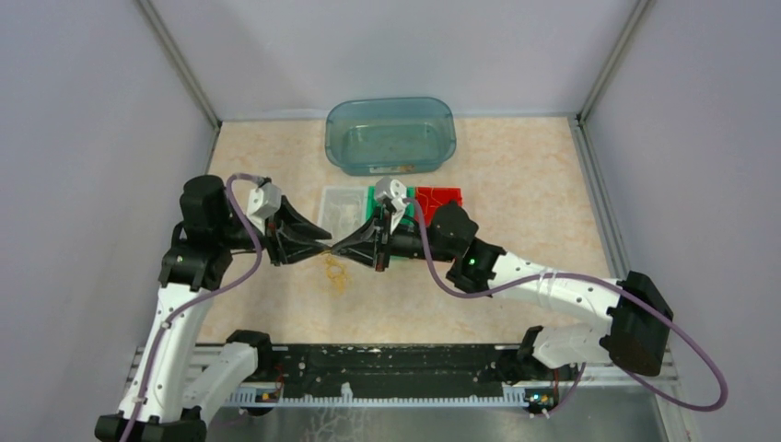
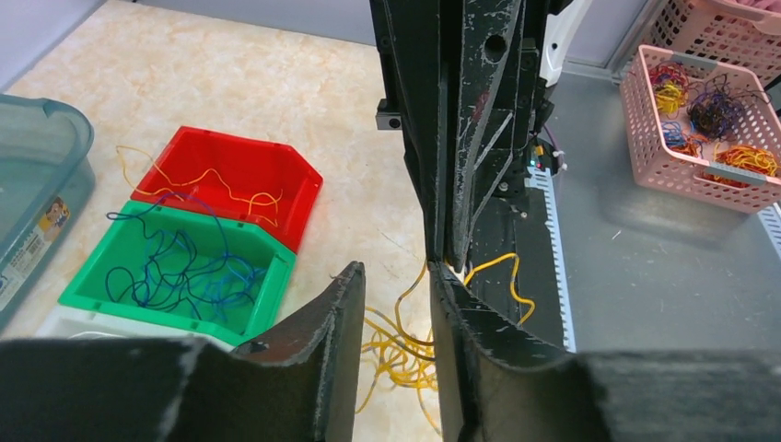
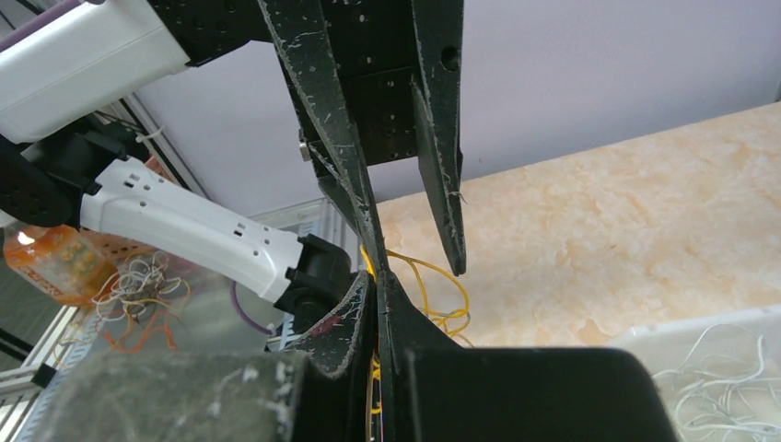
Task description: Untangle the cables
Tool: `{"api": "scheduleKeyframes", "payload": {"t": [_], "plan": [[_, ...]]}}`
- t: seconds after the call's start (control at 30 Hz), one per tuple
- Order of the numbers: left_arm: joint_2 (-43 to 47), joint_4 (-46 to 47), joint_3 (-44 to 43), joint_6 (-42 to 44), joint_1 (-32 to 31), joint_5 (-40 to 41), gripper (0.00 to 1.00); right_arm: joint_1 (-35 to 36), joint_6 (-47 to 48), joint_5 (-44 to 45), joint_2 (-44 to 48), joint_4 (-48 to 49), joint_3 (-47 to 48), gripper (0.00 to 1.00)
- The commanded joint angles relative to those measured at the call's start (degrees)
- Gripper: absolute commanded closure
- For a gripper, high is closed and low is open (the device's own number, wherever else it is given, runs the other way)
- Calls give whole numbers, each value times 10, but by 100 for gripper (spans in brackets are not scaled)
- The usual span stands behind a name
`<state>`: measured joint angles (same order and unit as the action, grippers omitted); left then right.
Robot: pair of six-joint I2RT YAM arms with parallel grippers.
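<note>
Black left gripper (image 2: 396, 276) sat spread apart near the green plastic bin (image 2: 157, 318). Black right gripper (image 3: 378, 281) was pressed together, pinching a thin yellow-orange cable (image 2: 497, 262). Tangled yellow cables (image 2: 401, 354) hung in the air above the beige table (image 2: 276, 83).

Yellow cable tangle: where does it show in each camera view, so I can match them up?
Top external: yellow cable tangle hanging in the air over the table, just below where left hand and right hand meet.
Left wrist: bottom centre, behind the left hand's fingers.
Right wrist: centre, just beyond the right hand's shut tips.
Shared landmark: the beige marbled table.
</note>
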<state>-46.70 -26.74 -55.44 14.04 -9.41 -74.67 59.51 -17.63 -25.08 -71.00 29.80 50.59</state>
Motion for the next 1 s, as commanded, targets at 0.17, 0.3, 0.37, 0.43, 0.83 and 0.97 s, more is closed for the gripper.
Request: {"api": "scheduleKeyframes", "payload": {"t": [0.17, 0.3, 0.37, 0.43, 0.83, 0.97], "plan": [[-5, -83, -63, 58, -10, -28, 47, -4, 18, 14, 30, 13, 16, 100], [-28, -141, -100, 105, -10, -41, 47, -4, 27, 14, 40, -4, 13, 100], [-35, -158, -107, 114, -10, -46, 46, -4, 30, 16, 43, -6, 12, 100], [-32, -159, -100, 115, -10, -49, 46, -4, 31, 16, 42, -4, 13, 100], [7, -94, -53, 110, -26, 97, 54, -4, 30, 11, 30, -3, 29, 100], [25, -35, -36, 75, -27, 116, 62, -4, 27, 8, 24, 0, 30, 100]]}}
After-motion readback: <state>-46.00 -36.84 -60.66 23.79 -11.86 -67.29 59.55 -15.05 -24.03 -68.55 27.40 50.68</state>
